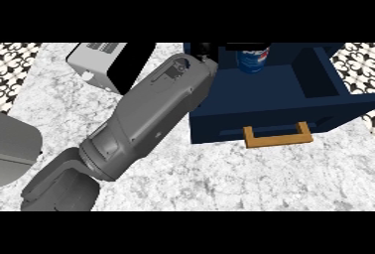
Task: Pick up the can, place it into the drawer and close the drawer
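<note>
Now the can is seen upright over the open drawer, at the upper middle of the frame, its long axis pointed up toward the view. Just to its left, the left hand is glimpsed as a sliver of black at the end of the long grey forearm, which is laid diagonally from the lower left. Whether the fingers are spread or closed cannot be told, nor whether the can is touched. The placing is not yet done, and lowering and releasing the can in the drawer is judged to be next; the tan handle lies lower right of the hand, on the drawer's front. Pale marbled bench is spread below, and a white and black box is parked upper left.
</note>
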### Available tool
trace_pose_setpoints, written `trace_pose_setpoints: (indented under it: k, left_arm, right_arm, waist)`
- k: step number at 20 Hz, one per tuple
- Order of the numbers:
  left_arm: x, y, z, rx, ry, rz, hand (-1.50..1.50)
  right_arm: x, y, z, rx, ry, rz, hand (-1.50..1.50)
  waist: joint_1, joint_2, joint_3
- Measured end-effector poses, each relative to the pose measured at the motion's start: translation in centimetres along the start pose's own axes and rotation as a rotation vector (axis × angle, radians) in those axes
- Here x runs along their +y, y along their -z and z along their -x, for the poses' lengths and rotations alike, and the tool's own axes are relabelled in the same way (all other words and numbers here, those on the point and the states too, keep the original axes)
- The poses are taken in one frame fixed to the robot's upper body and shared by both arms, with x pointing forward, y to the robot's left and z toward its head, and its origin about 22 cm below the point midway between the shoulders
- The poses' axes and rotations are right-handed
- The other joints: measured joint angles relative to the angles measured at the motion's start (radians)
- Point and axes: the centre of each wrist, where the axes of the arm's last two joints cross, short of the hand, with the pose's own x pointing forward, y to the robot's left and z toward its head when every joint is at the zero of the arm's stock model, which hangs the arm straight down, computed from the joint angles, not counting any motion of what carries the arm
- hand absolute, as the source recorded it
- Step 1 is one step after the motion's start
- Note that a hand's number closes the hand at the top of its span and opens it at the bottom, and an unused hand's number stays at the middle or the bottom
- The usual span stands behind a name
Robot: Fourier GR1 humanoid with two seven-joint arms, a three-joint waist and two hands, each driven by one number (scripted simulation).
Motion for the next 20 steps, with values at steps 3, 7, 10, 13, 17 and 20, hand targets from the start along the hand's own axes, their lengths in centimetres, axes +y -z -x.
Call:
trace_pose_setpoints:
  k: [3, 7, 10, 13, 17, 20]
  left_arm:
    - [-0.1, 0.0, 0.2, 0.004, 0.012, -0.023, -1.50]
    - [0.0, 0.0, 0.8, 0.011, 0.022, -0.049, -1.50]
    - [0.2, 0.2, 1.0, 0.007, 0.021, -0.057, -1.50]
    - [0.4, 0.2, 1.3, 0.001, 0.022, -0.076, -1.50]
    - [0.3, 0.3, 1.2, -0.006, 0.005, -0.086, -1.50]
    - [0.4, 0.3, 1.3, -0.016, -0.010, -0.081, -1.50]
  right_arm:
    - [-0.2, 0.6, -0.4, -0.002, -0.004, 0.002, -1.50]
    - [0.0, 0.4, -0.5, -0.006, -0.001, -0.001, -1.50]
    - [0.0, 0.7, -0.7, -0.006, -0.011, -0.001, -1.50]
    - [-0.2, 0.8, -0.7, -0.008, -0.005, -0.007, -1.50]
    - [0.3, 1.1, -1.1, -0.042, -0.029, -0.018, -1.50]
    - [0.2, 1.2, -1.9, -0.104, -0.126, -0.040, -1.50]
  waist:
    - [0.001, 0.000, 0.000]
    - [-0.004, 0.001, 0.000]
    - [-0.001, 0.003, 0.000]
    - [-0.007, 0.004, 0.000]
    - [-0.009, 0.005, 0.000]
    - [-0.005, 0.005, 0.000]
